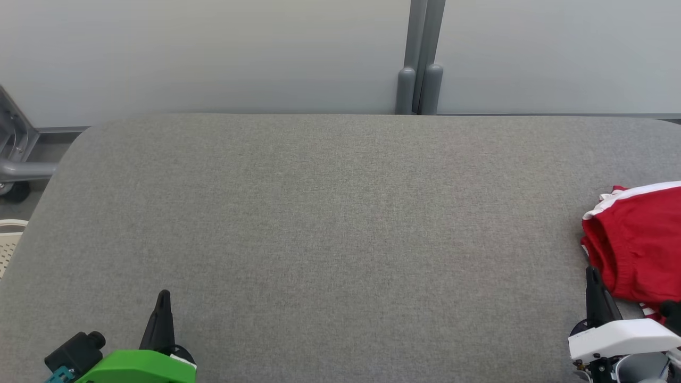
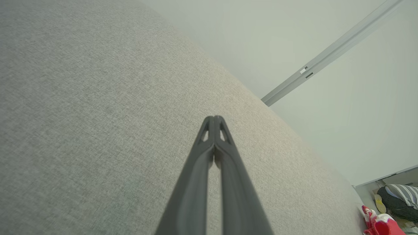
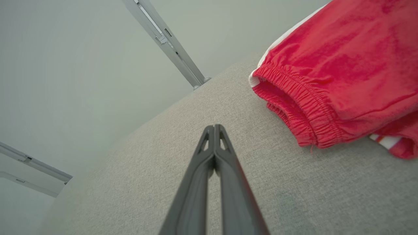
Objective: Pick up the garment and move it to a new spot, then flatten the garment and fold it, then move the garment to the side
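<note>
Garment (image 1: 636,239) location: right-hand end of the grey padded surface (image 1: 319,223), partly cut off by the head view's border. It lies as a compact red bundle, doubled over on itself. A white band runs along its far edge and a gathered elastic opening is turned toward the middle of the surface. Striped trim shows under its near corner. Judgement: a bundle this tidy, parked this far aside, fits the last step of the task better than the first, though the frames alone do not settle it.

Right gripper (image 1: 592,272): fingers pressed together tip to tip, holding nothing. It sits just beside the bundle's near-left corner. The right wrist view shows a strip of grey cloth between the tips and the elastic hem, so they are apart.

Left gripper (image 1: 163,294): likewise pressed together on nothing, low at the near left, well apart from the garment.

Surroundings: pale wall panels behind with a grey post (image 1: 420,80) at their joint. A wheeled metal frame (image 1: 16,165) and a cream perforated basket (image 1: 8,242) stand off the left end.

Obstructions: none observed between either gripper and the garment.

Concern: the bundle appears close to the surface's end, so a careless nudge outward could tip it off.
</note>
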`<state>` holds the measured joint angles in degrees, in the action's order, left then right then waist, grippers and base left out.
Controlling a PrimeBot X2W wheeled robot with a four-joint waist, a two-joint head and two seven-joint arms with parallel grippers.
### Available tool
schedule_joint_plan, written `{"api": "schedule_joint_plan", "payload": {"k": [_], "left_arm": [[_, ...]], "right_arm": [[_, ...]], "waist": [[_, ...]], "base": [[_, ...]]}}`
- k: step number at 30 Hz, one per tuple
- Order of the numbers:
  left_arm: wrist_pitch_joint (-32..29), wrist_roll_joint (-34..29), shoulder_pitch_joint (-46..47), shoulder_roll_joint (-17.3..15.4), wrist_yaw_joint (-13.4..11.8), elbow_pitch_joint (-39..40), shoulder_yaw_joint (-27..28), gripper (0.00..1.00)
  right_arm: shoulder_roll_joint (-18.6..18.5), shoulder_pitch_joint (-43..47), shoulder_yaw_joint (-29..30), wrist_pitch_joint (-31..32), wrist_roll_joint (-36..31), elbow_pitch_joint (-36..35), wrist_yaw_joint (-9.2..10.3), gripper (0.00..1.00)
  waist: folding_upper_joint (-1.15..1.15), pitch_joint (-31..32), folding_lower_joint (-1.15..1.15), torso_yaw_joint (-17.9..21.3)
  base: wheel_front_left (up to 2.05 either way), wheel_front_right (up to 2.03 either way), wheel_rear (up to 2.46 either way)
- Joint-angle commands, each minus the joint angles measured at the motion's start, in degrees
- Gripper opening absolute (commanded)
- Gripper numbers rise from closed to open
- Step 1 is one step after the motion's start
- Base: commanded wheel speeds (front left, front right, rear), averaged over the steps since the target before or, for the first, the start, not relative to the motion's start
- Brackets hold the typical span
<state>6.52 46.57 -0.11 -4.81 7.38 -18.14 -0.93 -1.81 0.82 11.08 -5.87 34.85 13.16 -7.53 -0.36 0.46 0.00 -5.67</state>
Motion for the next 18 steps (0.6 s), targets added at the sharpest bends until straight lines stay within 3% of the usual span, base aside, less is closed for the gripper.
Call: {"api": "schedule_joint_plan", "payload": {"k": [1,18], "left_arm": [[-0.53,2.13,1.91,-0.12,0.07,1.07,0.55,0.0],[-3.62,13.64,3.15,0.33,0.09,1.97,2.15,0.0]], "right_arm": [[-0.57,-1.49,-0.17,0.51,2.7,-0.71,0.01,0.0],[-0.74,-2.96,-1.19,3.77,16.96,-0.41,0.02,0.0]], "waist": [[0.11,-0.01,0.0,0.12],[0.15,-0.13,0.0,1.19]], "base": [[0.0,0.0,0.0],[0.0,0.0,0.0]]}}
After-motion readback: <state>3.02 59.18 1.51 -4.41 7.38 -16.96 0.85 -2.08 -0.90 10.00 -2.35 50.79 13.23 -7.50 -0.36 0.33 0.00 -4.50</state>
